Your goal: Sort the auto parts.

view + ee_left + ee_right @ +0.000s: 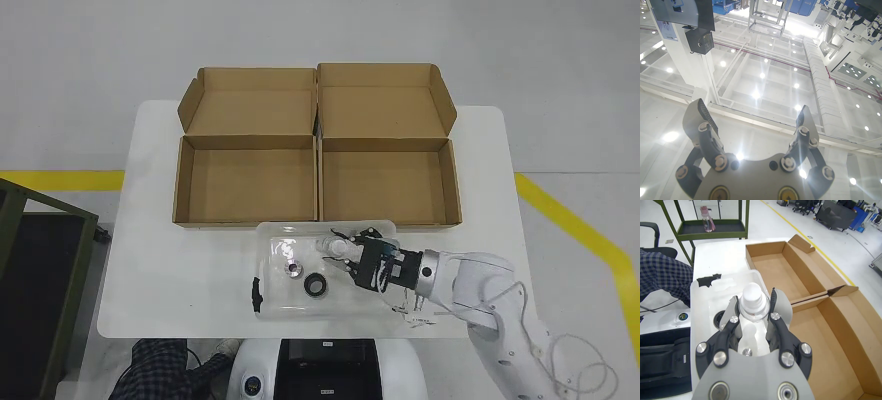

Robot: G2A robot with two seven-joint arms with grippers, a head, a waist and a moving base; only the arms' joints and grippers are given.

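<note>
A clear plastic tray (275, 305) lies near the table's front edge. Over its right half, my right gripper (348, 257) is shut on a white stepped cylindrical part (753, 298) with a clear base; a finger presses on each side of it. Lower in the tray lie a black ring (317, 286) and a small metal part (293, 269). The ring (718, 319) and a metal piece (747, 351) also show under the right gripper (754, 300). My left gripper (752, 106) points up at the ceiling, open, with nothing between its fingers.
Two open cardboard boxes, left (246, 185) and right (383, 185), stand side by side behind the tray with lids folded back and bare floors. Black tape (255, 295) marks the tray's left rim. A green cart (40, 280) stands left of the table.
</note>
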